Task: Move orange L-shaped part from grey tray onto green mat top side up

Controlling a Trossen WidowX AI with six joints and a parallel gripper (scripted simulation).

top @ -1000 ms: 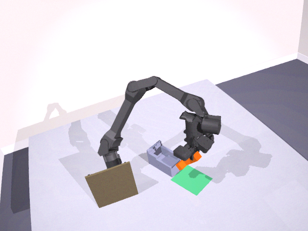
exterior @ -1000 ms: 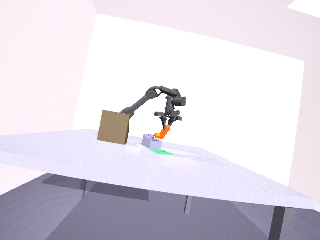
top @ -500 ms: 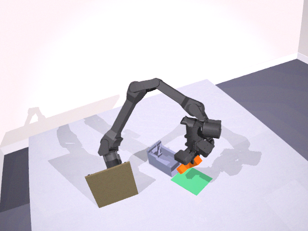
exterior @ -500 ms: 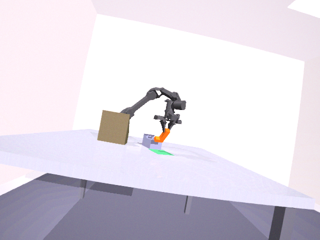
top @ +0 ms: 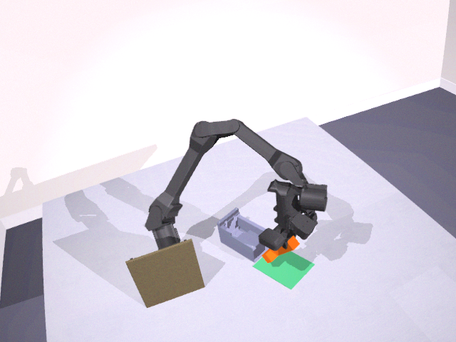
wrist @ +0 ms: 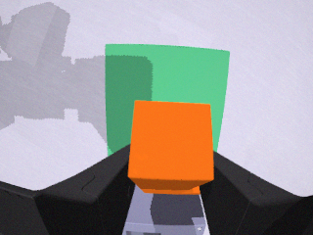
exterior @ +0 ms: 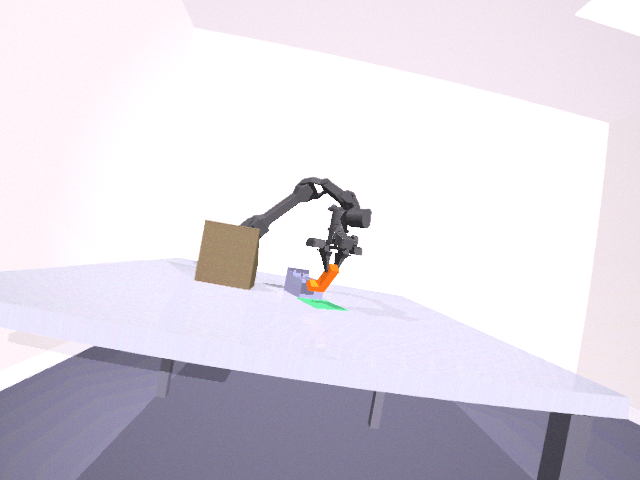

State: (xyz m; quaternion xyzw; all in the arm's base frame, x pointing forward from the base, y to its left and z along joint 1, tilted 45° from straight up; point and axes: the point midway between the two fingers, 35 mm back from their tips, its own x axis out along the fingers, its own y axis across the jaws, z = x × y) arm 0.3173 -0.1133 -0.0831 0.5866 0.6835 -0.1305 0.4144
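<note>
In the wrist view, the orange part (wrist: 171,141) hides much of the green mat, and the grey tray (wrist: 138,208) is cut off by the bottom edge. The claw (top: 283,246) (wrist: 168,155) is cropped there too. From above, the bench's (top: 110,313) near corners lie outside the frame.
</note>
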